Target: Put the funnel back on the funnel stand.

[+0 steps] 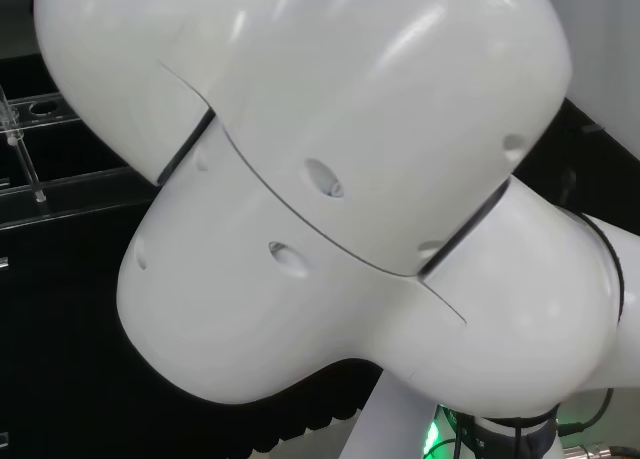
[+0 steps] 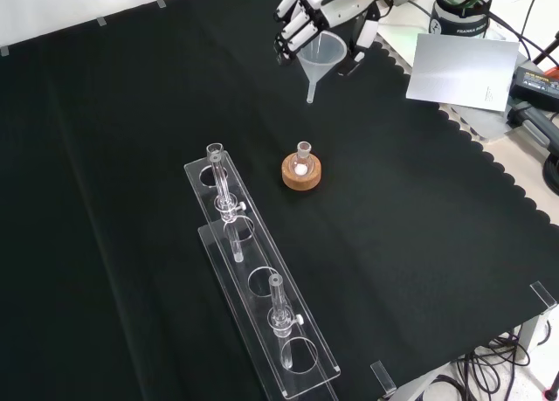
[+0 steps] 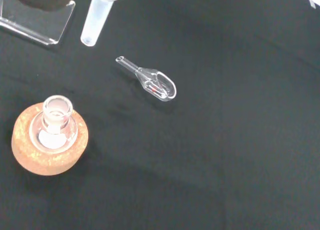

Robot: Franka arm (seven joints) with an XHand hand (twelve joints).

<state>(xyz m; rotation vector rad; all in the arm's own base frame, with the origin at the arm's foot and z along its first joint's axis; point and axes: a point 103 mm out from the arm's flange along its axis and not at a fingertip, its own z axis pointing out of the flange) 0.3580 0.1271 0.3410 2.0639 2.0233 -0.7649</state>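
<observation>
Big white arm link [image 1: 330,179] looms across the head view. On the counter [image 2: 131,113], the long clear rack [image 2: 262,287] sits low in the front view. Up top, the hand [image 2: 319,3] has its fingers [image 2: 293,21] clamped on the funnel [image 2: 319,56], held above the cloth, well apart from the rack. Between them, a small flask [image 2: 303,152] on its cork ring [image 2: 302,174].

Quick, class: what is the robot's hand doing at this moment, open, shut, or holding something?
Hand: shut on the funnel, fingers curled at its rim, held above the cloth.

Clear funnel [image 2: 320,58] upright, spout down; clear funnel stand [image 2: 262,279] apart
</observation>
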